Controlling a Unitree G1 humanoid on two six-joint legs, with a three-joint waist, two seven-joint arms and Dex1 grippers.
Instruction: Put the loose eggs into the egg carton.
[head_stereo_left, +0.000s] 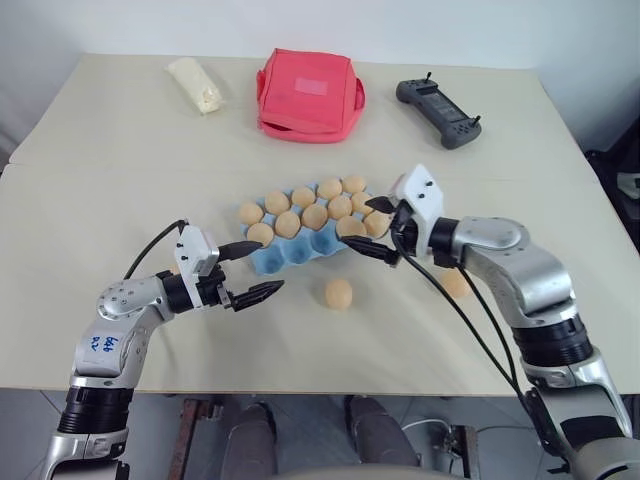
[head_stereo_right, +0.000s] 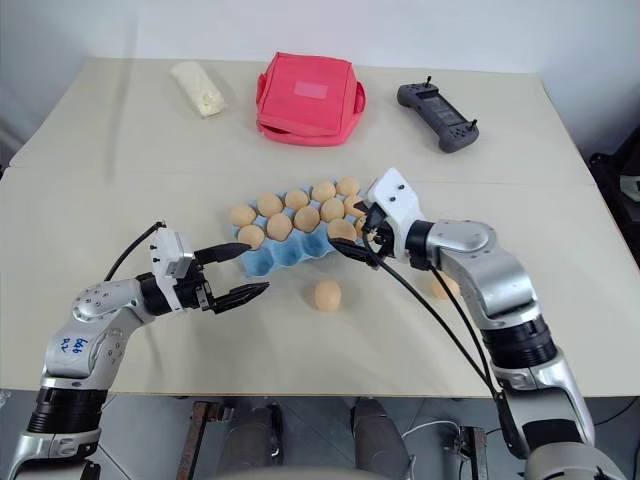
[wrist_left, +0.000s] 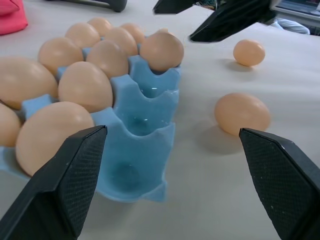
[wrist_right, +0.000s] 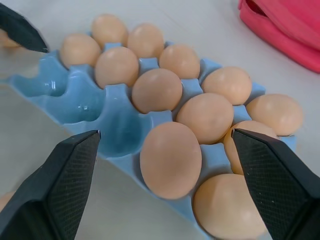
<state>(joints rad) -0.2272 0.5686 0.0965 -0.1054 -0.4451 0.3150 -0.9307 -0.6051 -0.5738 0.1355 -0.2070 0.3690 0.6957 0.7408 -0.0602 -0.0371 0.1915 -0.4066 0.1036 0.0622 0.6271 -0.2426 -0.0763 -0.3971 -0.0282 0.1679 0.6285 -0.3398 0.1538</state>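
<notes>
Jaws of both grippers gape empty beside the egg carton; "464" marks the left arm.

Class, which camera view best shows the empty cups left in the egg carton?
The left wrist view: three empty cups of the egg carton face it in a near row. The right wrist view shows them at an angle. Both eye views show them small, beside the left pincer.

The two head cameras looked forward and down over the bench from its near edge. Each wrist camera sat close to the egg carton, facing it from opposite sides; all views shared it.
</notes>
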